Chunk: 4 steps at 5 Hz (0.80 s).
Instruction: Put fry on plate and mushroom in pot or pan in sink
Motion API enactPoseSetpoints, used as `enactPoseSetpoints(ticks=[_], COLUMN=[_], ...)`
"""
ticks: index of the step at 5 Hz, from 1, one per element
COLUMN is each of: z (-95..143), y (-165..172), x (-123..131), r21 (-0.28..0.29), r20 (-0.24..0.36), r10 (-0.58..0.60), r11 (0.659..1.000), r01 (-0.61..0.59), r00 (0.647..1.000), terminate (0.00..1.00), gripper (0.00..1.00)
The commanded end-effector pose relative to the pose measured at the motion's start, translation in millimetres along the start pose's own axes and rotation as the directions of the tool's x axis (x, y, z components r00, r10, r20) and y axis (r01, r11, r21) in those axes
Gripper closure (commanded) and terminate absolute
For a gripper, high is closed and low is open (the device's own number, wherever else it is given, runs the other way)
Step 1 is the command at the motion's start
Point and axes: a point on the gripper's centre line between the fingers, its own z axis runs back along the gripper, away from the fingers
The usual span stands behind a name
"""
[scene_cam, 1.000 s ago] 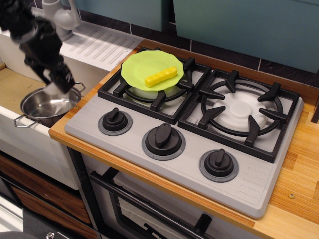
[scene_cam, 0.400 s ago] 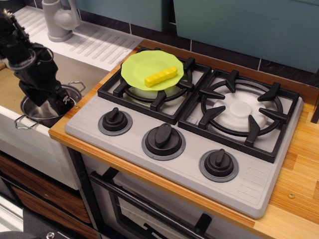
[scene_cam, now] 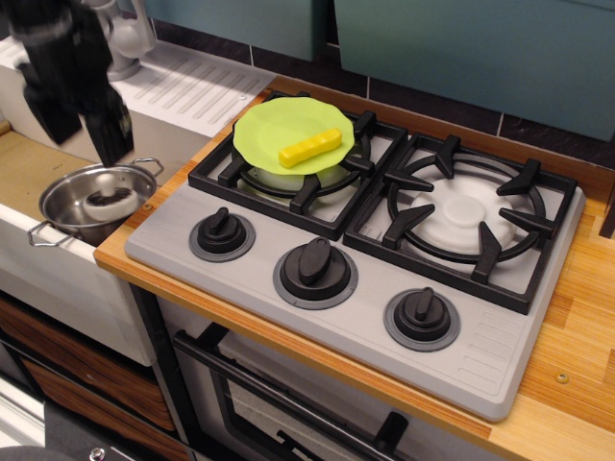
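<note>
The yellow crinkle-cut fry (scene_cam: 310, 148) lies on the lime-green plate (scene_cam: 279, 123), which rests on the left back burner. The mushroom (scene_cam: 109, 201) lies inside the shiny steel pot (scene_cam: 67, 221), which stands in the sink (scene_cam: 29, 163) at the left. My black gripper (scene_cam: 79, 123) hangs open and empty above the pot, its two fingers (scene_cam: 108, 125) spread apart, clear of the pot's rim.
A grey tap (scene_cam: 120, 34) and ribbed white drainboard (scene_cam: 192, 86) stand behind the sink. The stove has a second burner (scene_cam: 466, 216) at the right and three black knobs (scene_cam: 315, 261) along its front. The wooden counter edge (scene_cam: 135, 269) runs beside the pot.
My gripper was low inside the pot, then let go of the mushroom and rose up and back. The mushroom now lies in the pot. Fry and plate have not moved.
</note>
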Motion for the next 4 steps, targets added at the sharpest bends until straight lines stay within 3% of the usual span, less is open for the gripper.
enactPoseSetpoints(ticks=[1, 3, 4], z=[92.5, 92.5, 92.5], y=[-3.5, -3.5, -3.5], x=[23.3, 23.3, 23.3], r21=[0.113, 0.113, 0.113], r20=[-0.069, -0.069, -0.069], r10=[-0.056, -0.056, -0.056], r11=[0.992, 0.992, 0.992], r01=[0.064, 0.064, 0.064], r00=[0.996, 0.996, 0.996], terminate=[0.0, 0.0, 1.0], gripper=[0.0, 0.0, 0.0])
